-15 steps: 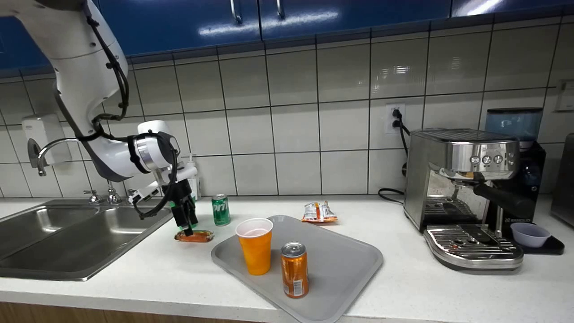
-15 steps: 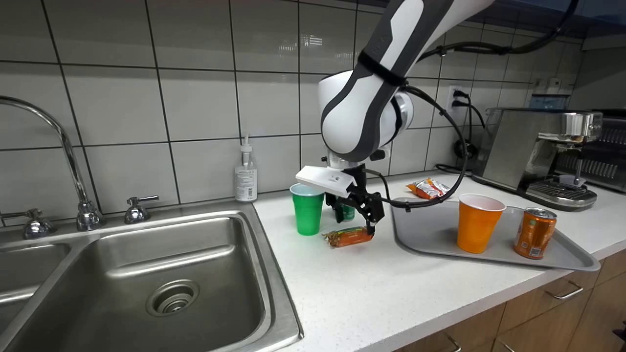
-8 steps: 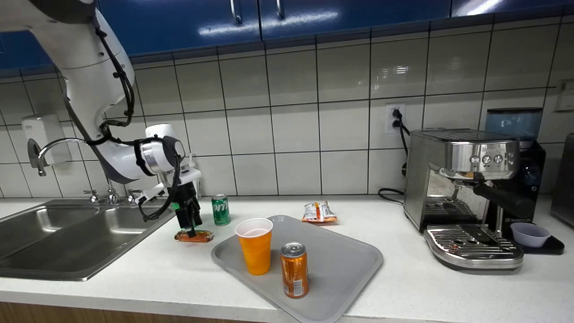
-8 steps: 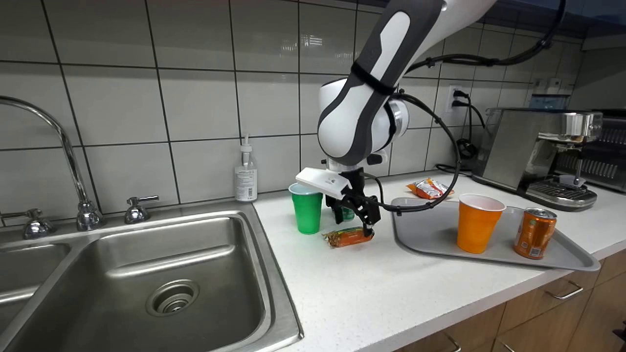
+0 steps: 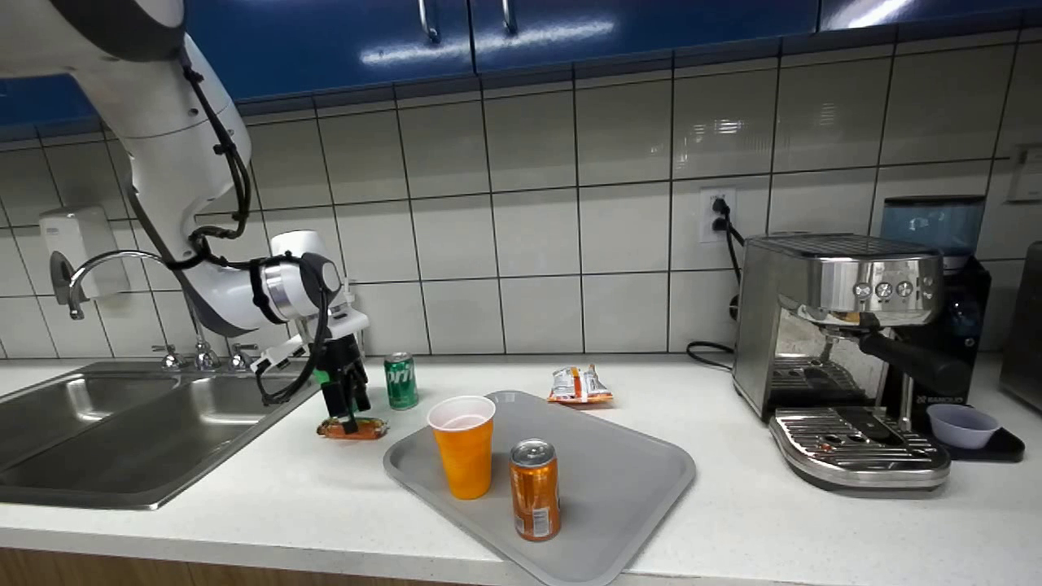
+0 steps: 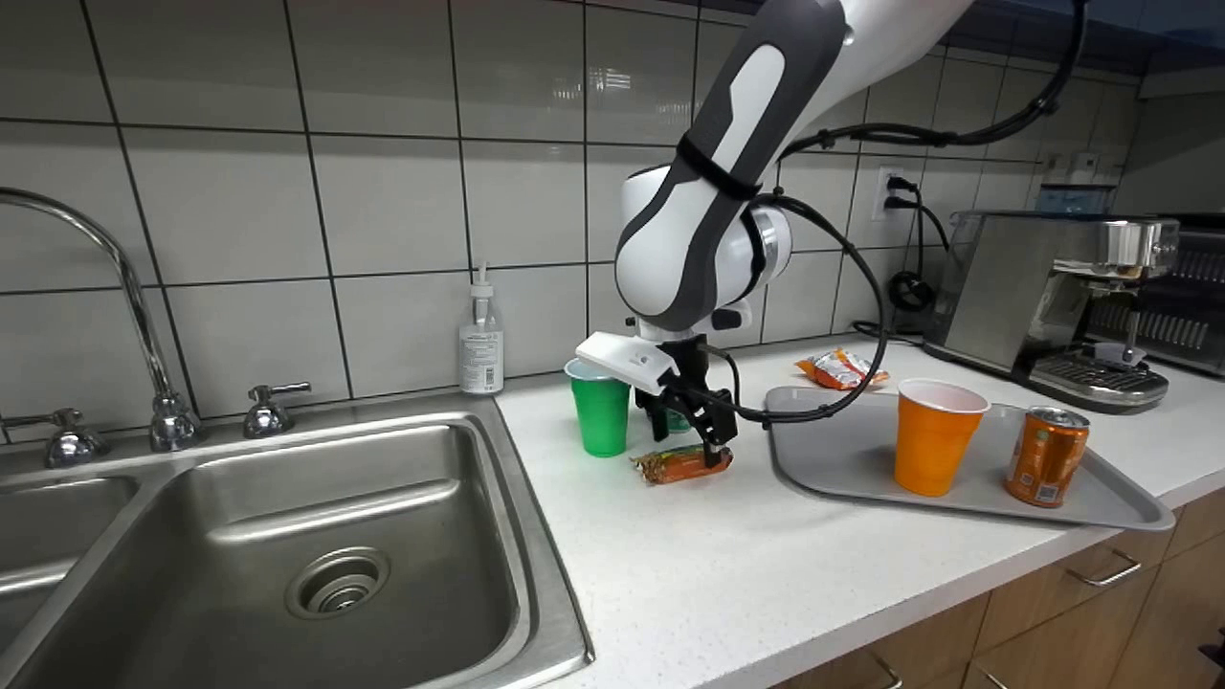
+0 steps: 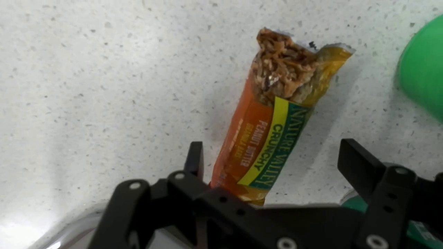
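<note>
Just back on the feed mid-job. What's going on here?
The gripper is low over a granola bar on the counter, its jaws wide open on either side and not gripping it. A green cup and a green can stand close by. The gray tray holds an orange cup and an orange can, both upright.

Grey-trimmed white arm (image 5: 172, 159), black cables (image 5: 225, 149), black gripper (image 7: 271, 154)

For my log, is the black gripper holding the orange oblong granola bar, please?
No: white countertop shows between its open fingers and the bar.
</note>
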